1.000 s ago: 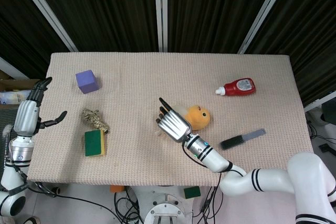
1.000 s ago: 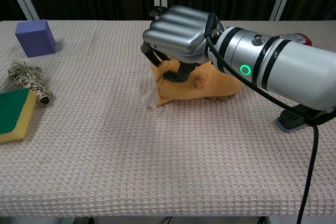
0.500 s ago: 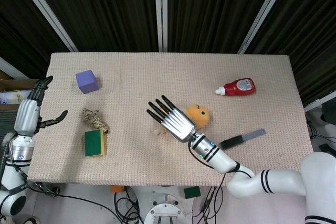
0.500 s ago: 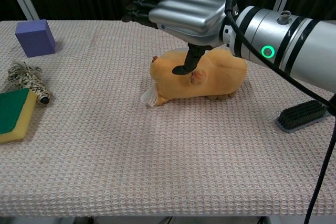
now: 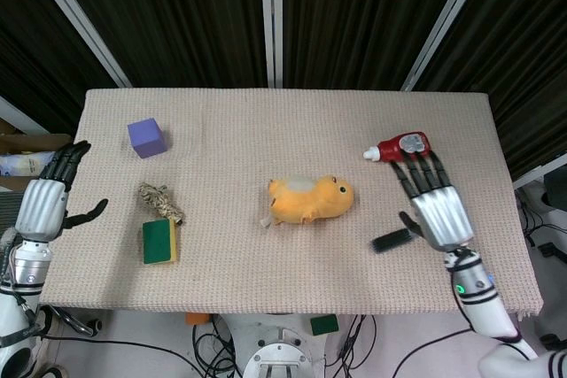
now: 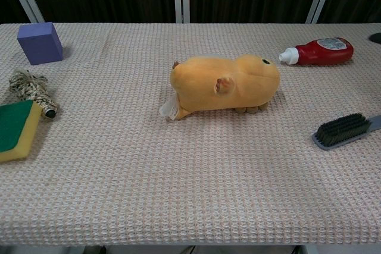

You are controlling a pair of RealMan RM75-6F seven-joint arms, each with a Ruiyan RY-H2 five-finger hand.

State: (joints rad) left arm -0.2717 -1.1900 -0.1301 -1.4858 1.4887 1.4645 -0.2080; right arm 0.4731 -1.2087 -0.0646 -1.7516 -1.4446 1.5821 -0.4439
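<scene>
No readable text, brand, number or sign appeared in either view. The red bottle (image 6: 320,51) lying on the table carried a pale label (image 6: 329,43) on its side, but its printing was too small and blurred to make out. The same label (image 5: 411,142) showed from the head camera only as a light patch with no legible letters.

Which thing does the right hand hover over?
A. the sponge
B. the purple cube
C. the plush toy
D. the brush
D: in the head view the right hand is open over the brush, covering its handle; the plush toy lies apart.
</scene>
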